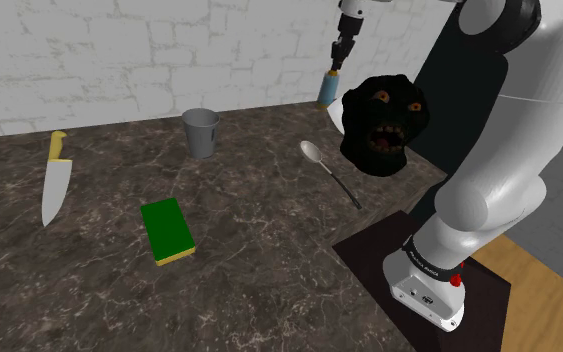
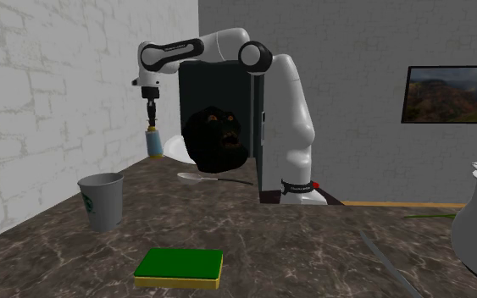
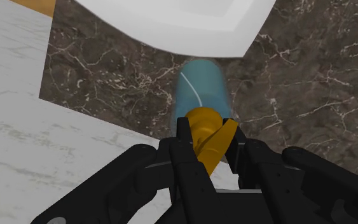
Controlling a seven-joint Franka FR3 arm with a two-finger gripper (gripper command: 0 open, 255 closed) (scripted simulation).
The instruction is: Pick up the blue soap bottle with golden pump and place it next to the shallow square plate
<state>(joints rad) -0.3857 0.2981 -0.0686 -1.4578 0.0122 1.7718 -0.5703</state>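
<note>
Hand first: you have it closed nearly all the way, both black fingers clasping the golden pump of the blue soap bottle. Your arm rises upright, bends over at the elbow and reaches level toward the white brick wall, with the hand pointing straight down. The bottle hangs upright under it at the far edge of the worktop; you cannot tell whether its base touches the surface. In the second exterior view the white square plate lies just beside the bottle at 3 o'clock, partly behind a black mask head. In the shoulder view the grey cup stands upright at about 8 o'clock from the bottle, well apart; its contents don't show.
</note>
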